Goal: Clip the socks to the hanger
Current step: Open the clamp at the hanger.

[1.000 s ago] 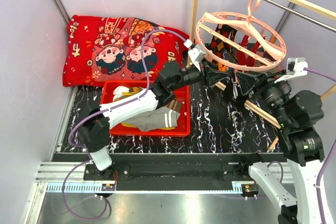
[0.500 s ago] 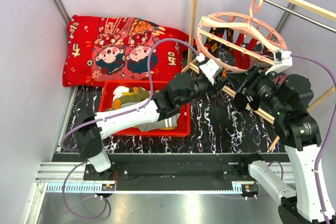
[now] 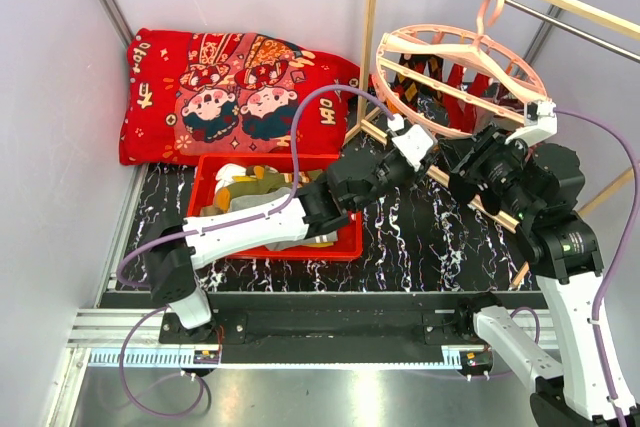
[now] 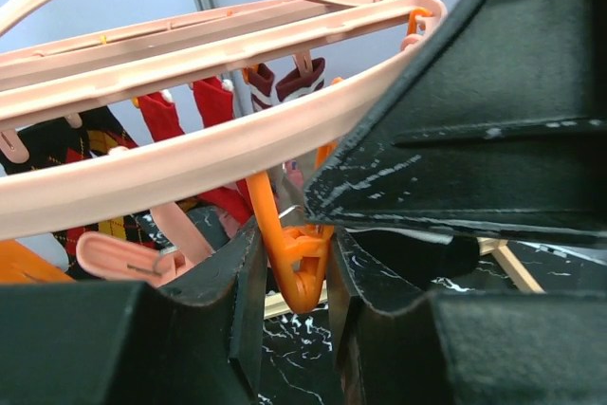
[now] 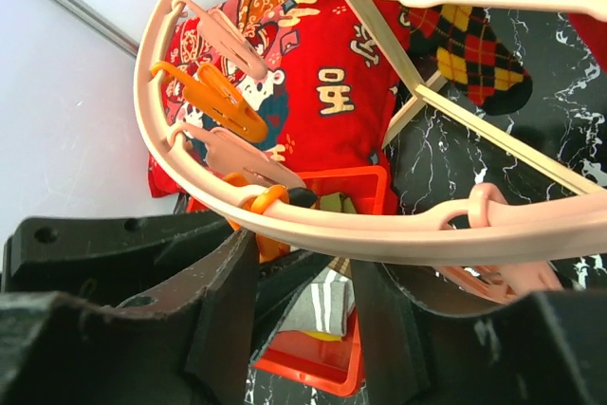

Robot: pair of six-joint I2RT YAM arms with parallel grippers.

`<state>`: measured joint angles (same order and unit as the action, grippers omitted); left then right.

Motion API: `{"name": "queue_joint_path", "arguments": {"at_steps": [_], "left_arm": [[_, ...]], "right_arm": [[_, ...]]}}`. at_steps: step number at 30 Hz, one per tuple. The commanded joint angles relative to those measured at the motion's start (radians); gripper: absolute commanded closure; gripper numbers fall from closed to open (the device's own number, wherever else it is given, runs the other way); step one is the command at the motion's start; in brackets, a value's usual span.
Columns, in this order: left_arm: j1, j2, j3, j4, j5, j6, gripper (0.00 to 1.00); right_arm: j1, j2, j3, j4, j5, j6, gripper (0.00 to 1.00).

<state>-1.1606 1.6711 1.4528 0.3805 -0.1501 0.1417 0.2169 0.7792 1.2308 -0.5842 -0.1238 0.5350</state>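
The pale-pink ring hanger (image 3: pixel 383 65) hangs from the rack at the back right. An argyle sock (image 5: pixel 465 35) and red socks (image 4: pixel 213 101) hang from its clips. More socks (image 3: pixel 262 190) lie in the red bin, among them a grey striped one (image 5: pixel 327 301). My left gripper (image 3: pixel 438 150) reaches up under the near rim and is shut on a dangling orange clip (image 4: pixel 296 267). My right gripper (image 3: pixel 462 159) faces it from the right. Its jaws stand apart just under the rim (image 5: pixel 379 234), with nothing held between them.
The red bin (image 3: pixel 345 247) sits on the black marble table, left of centre. A red cartoon-print cushion (image 3: pixel 230 87) lies behind it. Wooden rack poles (image 3: pixel 372 27) stand by the hanger, and one low pole (image 3: pixel 500 217) crosses beneath my right arm.
My left arm has stayed at the hanger's near rim. My right gripper has closed in from the right and its jaws have narrowed. The hanger has tilted slightly.
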Motion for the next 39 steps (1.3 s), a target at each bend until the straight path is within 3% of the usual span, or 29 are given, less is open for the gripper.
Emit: {"name": "queue_joint_path", "arguments": {"at_steps": [1,8,14,16,22,23,29,34,39], "left_arm": [[-0.034,0.018,0.038,0.018,-0.023,0.053,0.96],[-0.053,0.036,0.035,0.02,-0.028,0.058,0.94],[-0.057,0.027,0.02,0.026,-0.028,0.053,0.88],[-0.059,0.013,0.005,0.038,-0.025,0.045,0.81],[-0.048,-0.048,-0.078,0.092,-0.008,0.027,0.6],[-0.038,-0.056,-0.092,0.092,0.022,0.019,0.53],[0.058,-0.109,-0.138,0.09,0.26,-0.115,0.3],[0.134,-0.108,-0.1,0.071,0.437,-0.198,0.26],[0.168,-0.077,-0.062,0.064,0.518,-0.221,0.27]], "right_arm": [[0.001,0.005,-0.007,0.103,0.036,0.036,0.51],[0.001,0.002,-0.016,0.142,0.052,0.049,0.54],[0.001,0.003,-0.024,0.141,0.067,0.043,0.74],[0.001,0.006,-0.027,0.141,0.064,0.033,0.81],[0.001,0.008,-0.034,0.141,0.036,-0.05,0.9],[0.001,0.009,-0.034,0.142,0.023,-0.065,0.91],[0.001,0.014,-0.03,0.141,-0.016,-0.217,0.91],[0.001,0.032,-0.007,0.142,-0.085,-0.314,0.91],[0.001,0.034,0.004,0.145,-0.106,-0.379,0.91]]}}
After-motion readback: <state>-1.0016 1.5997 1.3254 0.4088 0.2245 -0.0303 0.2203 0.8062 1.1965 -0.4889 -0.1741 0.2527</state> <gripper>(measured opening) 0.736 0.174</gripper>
